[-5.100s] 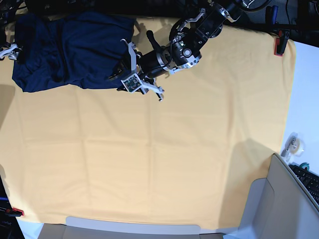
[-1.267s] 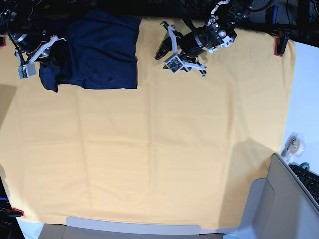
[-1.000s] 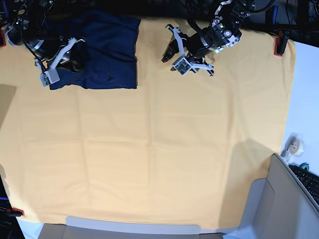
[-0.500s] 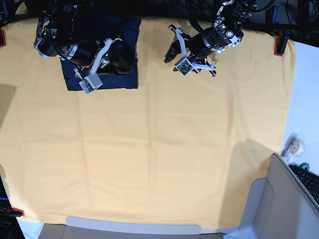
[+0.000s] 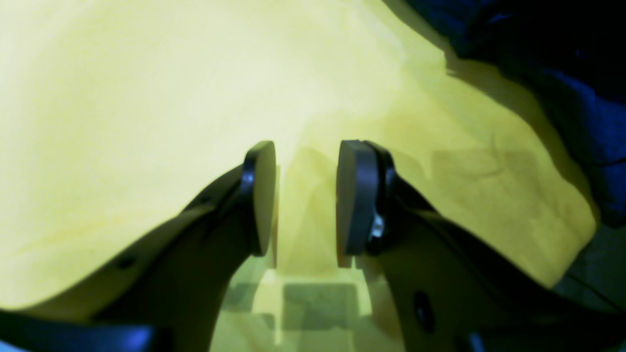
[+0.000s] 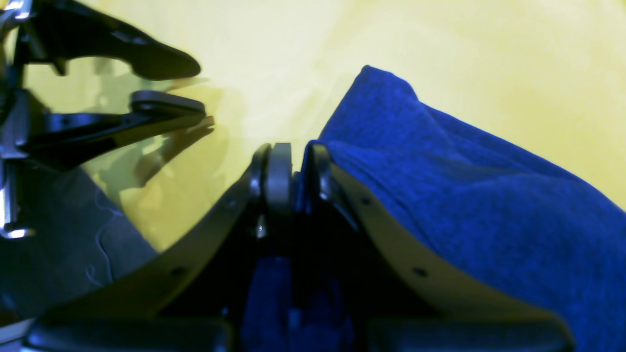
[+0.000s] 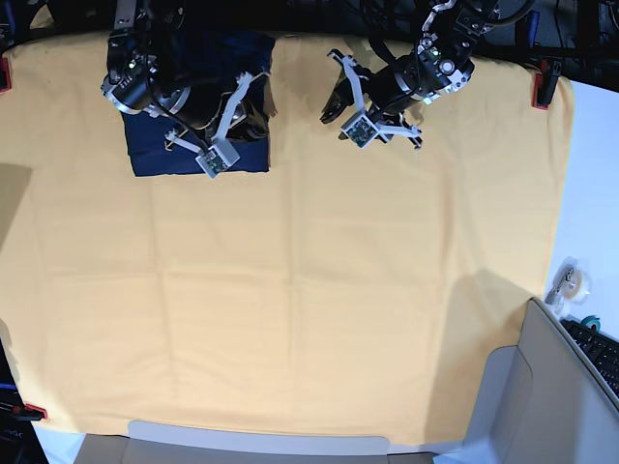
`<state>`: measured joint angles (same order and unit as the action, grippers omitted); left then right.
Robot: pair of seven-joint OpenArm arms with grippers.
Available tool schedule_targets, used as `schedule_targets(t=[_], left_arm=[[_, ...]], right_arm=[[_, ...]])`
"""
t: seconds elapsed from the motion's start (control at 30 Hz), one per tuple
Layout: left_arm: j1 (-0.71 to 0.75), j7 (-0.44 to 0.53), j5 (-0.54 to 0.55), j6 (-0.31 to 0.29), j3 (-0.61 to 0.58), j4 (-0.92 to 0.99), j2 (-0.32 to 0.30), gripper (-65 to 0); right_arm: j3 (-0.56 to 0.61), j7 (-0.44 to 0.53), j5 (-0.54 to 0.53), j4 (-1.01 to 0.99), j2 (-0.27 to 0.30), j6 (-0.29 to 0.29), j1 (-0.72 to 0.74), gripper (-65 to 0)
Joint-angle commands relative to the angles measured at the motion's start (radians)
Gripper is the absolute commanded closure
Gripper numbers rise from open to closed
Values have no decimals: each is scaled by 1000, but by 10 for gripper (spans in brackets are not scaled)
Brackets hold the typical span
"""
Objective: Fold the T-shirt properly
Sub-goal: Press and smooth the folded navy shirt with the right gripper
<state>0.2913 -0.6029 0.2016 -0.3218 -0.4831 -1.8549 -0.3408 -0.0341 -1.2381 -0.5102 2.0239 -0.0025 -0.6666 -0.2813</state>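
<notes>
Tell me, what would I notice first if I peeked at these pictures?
First you'd see the huge yellow cloth covering nearly the whole table. Near its far left corner lies the dark blue T-shirt, folded into a small block, and the right gripper is pinching a bit of it. The left gripper hangs open over bare yellow cloth beside the shirt, holding nothing.
</notes>
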Motion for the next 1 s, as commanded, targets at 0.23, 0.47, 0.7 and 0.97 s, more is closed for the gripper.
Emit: schedule_targets(t=[0.23, 0.47, 0.7, 0.97], left_arm=[[-4, 16, 9, -3, 4, -15, 1, -214], [10, 16, 9, -3, 5, -15, 3, -214], [15, 16, 9, -3, 5, -15, 4, -214], [16, 16, 11, -3, 5, -19, 4, -216]], right_arm=[[47, 24, -9, 14, -18, -6, 15, -57], [44, 24, -5, 13, -43, -6, 47, -57], [46, 24, -3, -78, -44, -6, 77, -59], [52, 24, -3, -139, -40, -6, 112, -267]])
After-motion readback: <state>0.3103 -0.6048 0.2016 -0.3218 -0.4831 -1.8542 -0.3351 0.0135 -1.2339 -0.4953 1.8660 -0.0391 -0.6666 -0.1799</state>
